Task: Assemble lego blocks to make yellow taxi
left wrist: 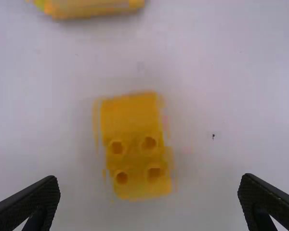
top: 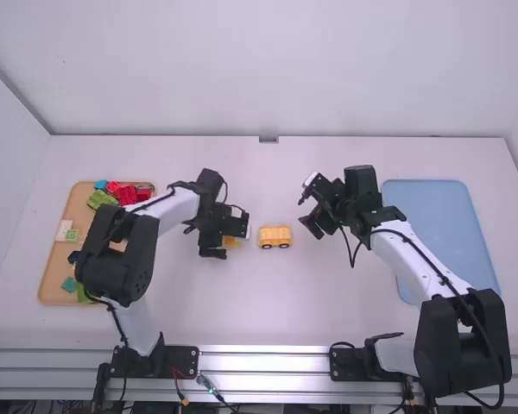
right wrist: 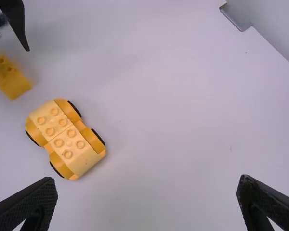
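Observation:
Near the table's middle stands a wheeled yellow base (top: 274, 236), its studs facing up; the right wrist view shows this wheeled base (right wrist: 65, 137) with black tyres. A separate yellow block (top: 231, 241) lies just left of it, under my left gripper (top: 224, 237). Seen from the left wrist, the yellow block (left wrist: 135, 144) has several studs at one end and lies between the spread fingers of my left gripper (left wrist: 149, 192), untouched. My right gripper (top: 309, 209) is over the table right of the base; its fingers are wide apart, with nothing between them at the right gripper (right wrist: 147, 192).
At the far left, a wooden tray (top: 56, 285) holds red, green, blue and white pieces, partly hidden by the left arm. On the right lies a blue tray (top: 440, 224), with the right arm crossing its near left edge.

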Available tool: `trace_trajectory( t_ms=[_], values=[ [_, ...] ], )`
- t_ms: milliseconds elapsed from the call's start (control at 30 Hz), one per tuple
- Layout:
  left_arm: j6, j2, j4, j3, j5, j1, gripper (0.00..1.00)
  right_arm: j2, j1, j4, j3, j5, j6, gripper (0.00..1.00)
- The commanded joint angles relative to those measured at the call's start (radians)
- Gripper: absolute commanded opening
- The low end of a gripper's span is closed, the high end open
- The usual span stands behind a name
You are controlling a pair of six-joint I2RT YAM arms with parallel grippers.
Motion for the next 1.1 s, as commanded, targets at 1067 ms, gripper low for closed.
trace_trajectory(
  t_ms=[1067],
  values=[
    [-0.041, 0.133, 0.510, -0.265, 0.610, 0.204, 0.99, 0.330, -0.097, 0.238, -0.095, -0.679, -0.335, 0.99]
  ],
)
